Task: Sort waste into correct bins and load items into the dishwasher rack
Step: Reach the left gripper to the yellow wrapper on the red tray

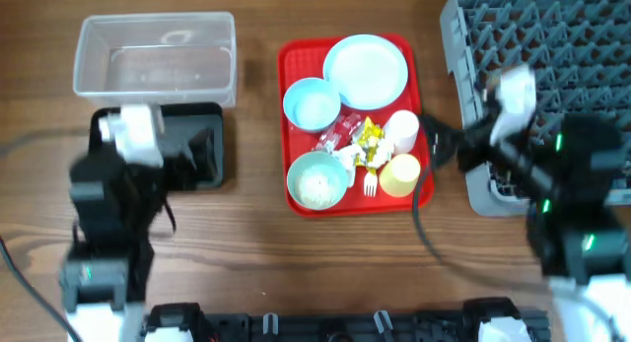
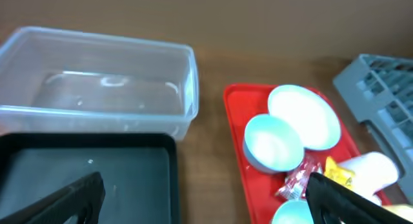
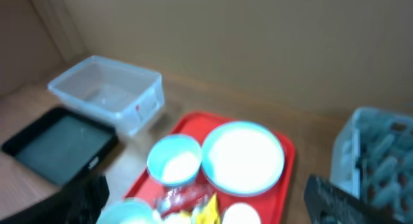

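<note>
The fingers [image 2: 71, 201] of my left gripper [image 2: 205, 184] stood wide apart with nothing between them, hanging over the black tub [image 2: 84, 166] near the table's [image 1: 246, 253] left edge. Just beyond it sat the clear tub [image 2: 97, 75], its long side running along the far edge. My right gripper [image 3: 206, 185] was just as open and empty, by the rack [image 1: 552, 46] at the table's right edge.

Everything to handle lay on the red tray [image 1: 288, 125] at mid-table. The plate [image 1: 366, 70] sat in its far right corner with the far bowl [image 1: 312, 102] beside it. The near bowl [image 1: 317, 179], holding something white, was in the near left corner. The white cup [image 1: 402, 130] and yellow cup [image 1: 399, 174] stood along the right edge.

The red-and-clear wrapper [image 1: 335, 137] lay at the tray's centre, its long axis slanting from near left to far right, with the yellow wrapper [image 1: 370, 137] against it. The fork's [image 1: 370, 184] tines seemed to point at the near edge.

I judged nothing sorted yet, with the first waste pick in hand. It called for a narrow descent between bowls and cups, jaws set across the wrapper's slant.
</note>
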Controlling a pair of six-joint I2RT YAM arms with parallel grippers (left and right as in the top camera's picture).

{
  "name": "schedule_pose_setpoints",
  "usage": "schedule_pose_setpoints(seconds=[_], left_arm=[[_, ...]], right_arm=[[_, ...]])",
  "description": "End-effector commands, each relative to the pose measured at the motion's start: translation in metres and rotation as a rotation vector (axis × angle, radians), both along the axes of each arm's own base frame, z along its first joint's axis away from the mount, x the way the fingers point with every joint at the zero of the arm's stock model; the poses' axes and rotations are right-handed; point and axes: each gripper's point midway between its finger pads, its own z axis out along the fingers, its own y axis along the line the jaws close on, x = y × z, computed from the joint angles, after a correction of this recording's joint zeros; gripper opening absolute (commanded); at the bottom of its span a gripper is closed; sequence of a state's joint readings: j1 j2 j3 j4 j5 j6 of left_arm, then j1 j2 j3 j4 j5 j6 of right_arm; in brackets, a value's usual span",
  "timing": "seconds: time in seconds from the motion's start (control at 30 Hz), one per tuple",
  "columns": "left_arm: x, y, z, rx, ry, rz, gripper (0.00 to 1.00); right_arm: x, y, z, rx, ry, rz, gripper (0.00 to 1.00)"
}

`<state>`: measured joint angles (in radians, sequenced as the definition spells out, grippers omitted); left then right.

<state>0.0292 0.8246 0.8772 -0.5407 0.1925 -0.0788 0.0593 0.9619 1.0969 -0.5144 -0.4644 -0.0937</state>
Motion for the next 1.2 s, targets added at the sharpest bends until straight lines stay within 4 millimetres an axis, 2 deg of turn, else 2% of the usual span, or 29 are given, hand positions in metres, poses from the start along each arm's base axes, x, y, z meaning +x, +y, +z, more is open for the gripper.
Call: schedule_pose_setpoints(seconds=[0.0,0.1,0.17,0.27,0.33,0.43,0.53,0.6,0.67,0.73,0.77,0.83,0.9,0.97,1.03,1.17], left_arm=[[0.024,-0.012,0.016,-0.032,0.086,-0.079,1.00],[0.040,-0.020,0.009,-0.094,0.136,-0.105,1.00],[0.039,-0.034,0.006,-0.168,0.161,-0.162,1.00],[0.042,-0.042,-0.002,-0.175,0.192,-0.187,1.00],[0.046,-0.057,-0.010,-0.163,0.209,-0.238,1.00],[0.050,-0.101,-0.029,-0.119,0.267,-0.340,1.00],[0.053,-0.147,-0.064,-0.002,0.351,-0.397,1.00],[0.051,-0.172,-0.089,0.066,0.404,-0.432,1.00],[0.042,-0.196,-0.114,0.110,0.460,-0.484,1.00],[0.022,-0.225,-0.141,0.152,0.526,-0.565,1.00],[0.016,-0.234,-0.148,0.164,0.540,-0.589,1.00],[0.007,-0.245,-0.155,0.200,0.548,-0.614,1.00],[0.007,-0.248,-0.158,0.258,0.523,-0.598,1.00],[0.015,-0.256,-0.155,0.296,0.456,-0.580,1.00],[0.018,-0.270,-0.153,0.339,0.381,-0.678,1.00],[0.043,-0.278,-0.171,0.350,0.335,-0.681,1.00]], right_arm=[[0.020,0.007,0.014,-0.012,0.040,0.041,1.00],[0.036,0.011,0.001,0.070,0.135,0.022,1.00],[0.039,0.011,-0.013,0.100,0.208,0.003,1.00],[0.040,0.011,-0.029,0.092,0.270,0.000,1.00],[0.041,0.007,-0.031,0.077,0.268,-0.007,1.00],[0.044,-0.003,-0.032,0.069,0.268,-0.049,1.00],[0.045,-0.017,-0.038,0.050,0.291,-0.113,1.00],[0.046,-0.034,-0.046,0.047,0.326,-0.199,1.00],[0.045,-0.051,-0.053,0.044,0.362,-0.282,1.00],[0.042,-0.065,-0.061,0.032,0.395,-0.335,1.00],[0.041,-0.068,-0.063,0.028,0.403,-0.348,1.00],[0.041,-0.072,-0.065,0.028,0.412,-0.359,1.00],[0.041,-0.074,-0.065,0.028,0.413,-0.362,1.00],[0.040,-0.073,-0.065,0.029,0.415,-0.361,1.00],[0.039,-0.073,-0.067,0.028,0.424,-0.362,1.00],[0.034,-0.073,-0.072,0.021,0.451,-0.360,1.00]])
